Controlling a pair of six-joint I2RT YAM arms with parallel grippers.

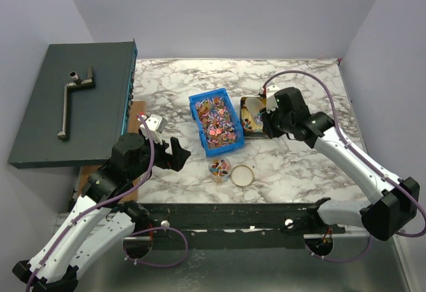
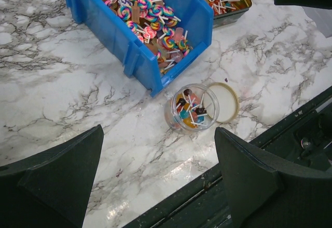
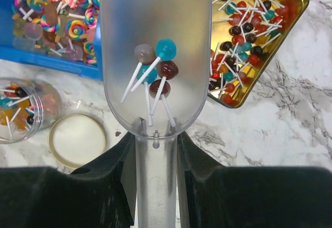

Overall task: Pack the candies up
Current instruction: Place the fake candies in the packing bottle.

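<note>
Candies (image 3: 155, 69): tiny stick lollipops, judged light, hard, roll-prone. Few in clear scoop (image 3: 155, 15); more in gold tray (image 3: 298, 2) at its 2 o'clock, jar (image 3: 26, 138) at 8. Right pincer (image 3: 155, 150) pinches scoop handle; carry level. Left pincer (image 2: 158, 171) spread, empty.

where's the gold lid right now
In the top view the gold lid lies flat on the marble table, just right of the small open jar, between the blue bin and the near edge.
</note>
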